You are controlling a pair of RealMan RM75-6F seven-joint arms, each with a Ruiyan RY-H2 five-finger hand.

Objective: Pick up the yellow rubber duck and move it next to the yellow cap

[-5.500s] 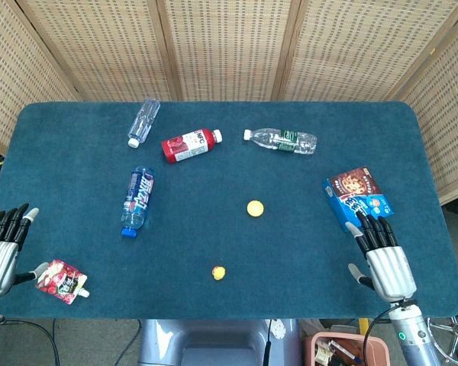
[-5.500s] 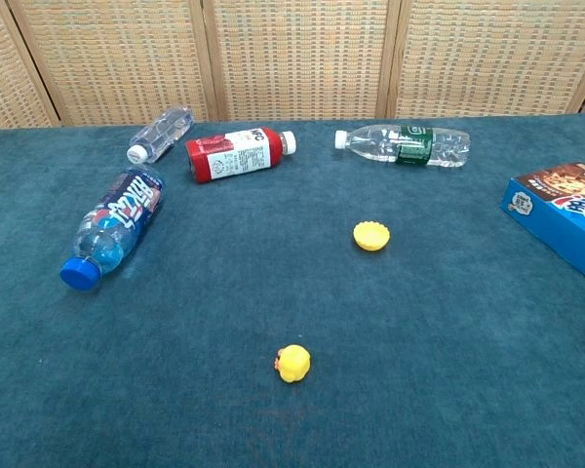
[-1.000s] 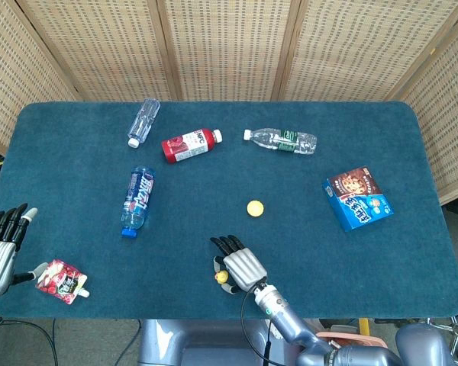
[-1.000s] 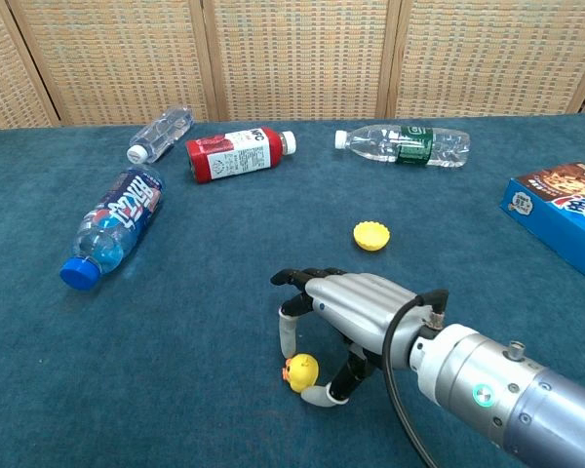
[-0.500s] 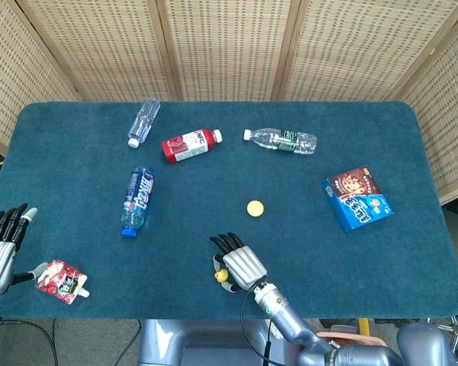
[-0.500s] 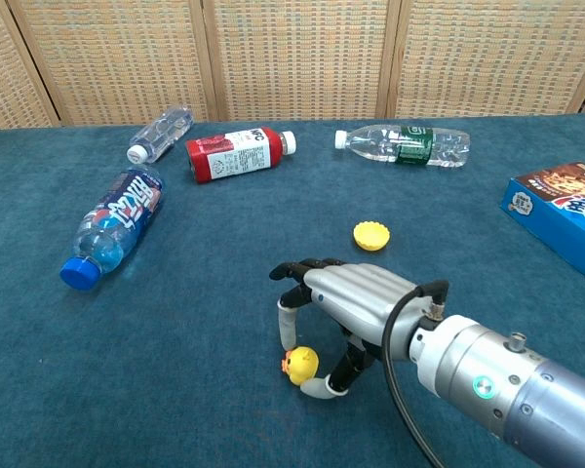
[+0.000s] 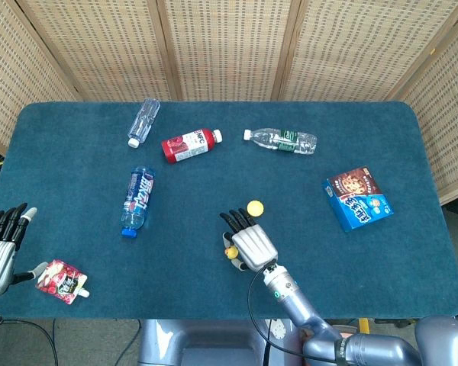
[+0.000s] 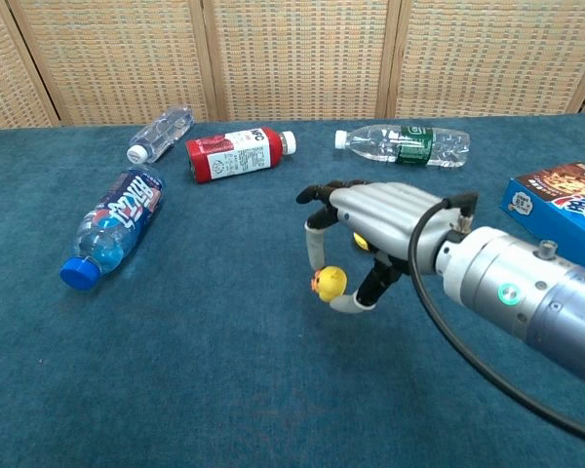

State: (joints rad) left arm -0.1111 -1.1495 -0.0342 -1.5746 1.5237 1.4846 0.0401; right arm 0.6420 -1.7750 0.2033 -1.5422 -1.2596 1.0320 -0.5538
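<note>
The yellow rubber duck [image 8: 329,283] is pinched by the right hand [image 8: 370,234] above the table [image 8: 175,370], near the yellow cap [image 7: 254,207]. It should be lowered gently beside the cap, not onto it. The left hand [image 7: 0,248] is held empty, fingers apart.

Right hand [image 8: 370,234]: silver ribbed metal back, black finger segments, pale grey fingertips [image 8: 316,255]. Wrist is a brushed silver cylinder with small screws and a glowing green indicator light [image 8: 507,292]; a black cable [image 8: 431,292] loops from the hand back along the forearm. Left hand [image 7: 0,255]: same silver back, black fingers, light tips, seen at the head view's left edge.
</note>
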